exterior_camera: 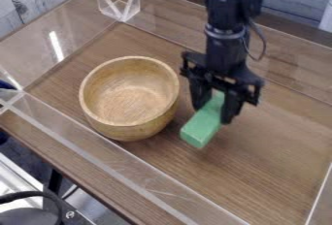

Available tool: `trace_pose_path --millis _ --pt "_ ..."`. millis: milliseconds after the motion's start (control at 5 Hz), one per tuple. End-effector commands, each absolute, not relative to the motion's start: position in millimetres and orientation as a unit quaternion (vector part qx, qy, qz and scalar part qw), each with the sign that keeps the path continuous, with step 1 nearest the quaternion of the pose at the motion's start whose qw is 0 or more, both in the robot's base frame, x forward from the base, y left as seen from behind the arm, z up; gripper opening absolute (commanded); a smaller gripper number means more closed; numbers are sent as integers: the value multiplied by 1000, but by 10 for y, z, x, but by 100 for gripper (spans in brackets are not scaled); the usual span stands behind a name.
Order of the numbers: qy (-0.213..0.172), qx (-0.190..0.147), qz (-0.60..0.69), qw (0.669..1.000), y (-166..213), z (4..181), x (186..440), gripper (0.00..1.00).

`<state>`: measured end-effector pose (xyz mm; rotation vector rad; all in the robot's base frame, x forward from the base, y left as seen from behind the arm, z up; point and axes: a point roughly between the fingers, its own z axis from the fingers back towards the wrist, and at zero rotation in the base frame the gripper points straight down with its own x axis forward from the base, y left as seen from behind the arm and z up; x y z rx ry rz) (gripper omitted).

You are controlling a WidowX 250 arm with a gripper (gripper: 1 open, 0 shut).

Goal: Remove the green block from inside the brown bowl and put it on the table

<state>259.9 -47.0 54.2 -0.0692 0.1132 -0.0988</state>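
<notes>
A brown wood-grain table [279, 151] fills the frame, fenced by clear acrylic walls [78, 142] along its near and far edges, with pale planking beyond the upper left corner. Right of centre, the black gripper [218, 112] hangs from a dark arm [231, 16] that comes down from the top edge, pointing straight down. Its fingers [236, 101] are partly spread and clamp the upper end of the green block [203, 128], which hangs tilted, lower end toward the lower left. That lower end sits at or just above the table; whether it touches cannot be told. The block is outside the brown bowl [127, 96], just beside its right rim. The bowl stands left of centre, its pale inside bare. Open table lies to the right and below the gripper, up to the near wall. A small clear acrylic stand [119, 4] sits at the upper left. No writing can be read.
</notes>
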Motion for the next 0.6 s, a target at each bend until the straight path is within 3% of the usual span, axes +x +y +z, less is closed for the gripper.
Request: trace_pose_path --millis 0,400 --pt "41 -32 -56 997 -523 488 2675 0" --pt "43 -30 -59 997 -528 410 2687 0"
